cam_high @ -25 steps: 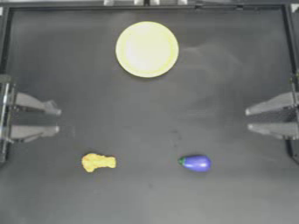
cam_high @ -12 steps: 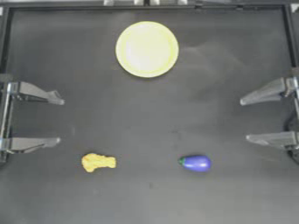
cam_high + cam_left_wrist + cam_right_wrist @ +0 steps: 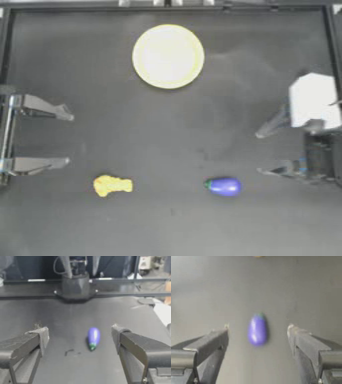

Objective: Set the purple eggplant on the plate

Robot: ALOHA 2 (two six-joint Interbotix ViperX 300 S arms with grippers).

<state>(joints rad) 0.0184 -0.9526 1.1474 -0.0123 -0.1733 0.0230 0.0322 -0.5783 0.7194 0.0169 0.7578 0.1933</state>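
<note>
A: From above, where was the purple eggplant (image 3: 224, 186)?

B: It lay on the dark bench (image 3: 167, 140), well apart from the plate (image 3: 167, 56) and nearer the front edge, stem end toward the lumpy yellow object (image 3: 112, 185), which lay about as far from the plate. The right claw (image 3: 267, 153) stood spread wide, just to the eggplant's right-arm side and not touching it. The left claw (image 3: 65, 137) waited at its own edge, also spread.

A: And the left wrist view?

B: The eggplant (image 3: 93, 338) showed far off between the separated jaws, nothing held.

A: The right wrist view?

B: The eggplant (image 3: 257, 330) lay lengthwise between the wide-apart jaws, ahead of the right claw (image 3: 258, 328), stem pointing away.

A: So which step was in hand?

B: I judged it the approach. Next the right claw would need to advance, straddle the eggplant, close, then carry it to the plate.
</note>
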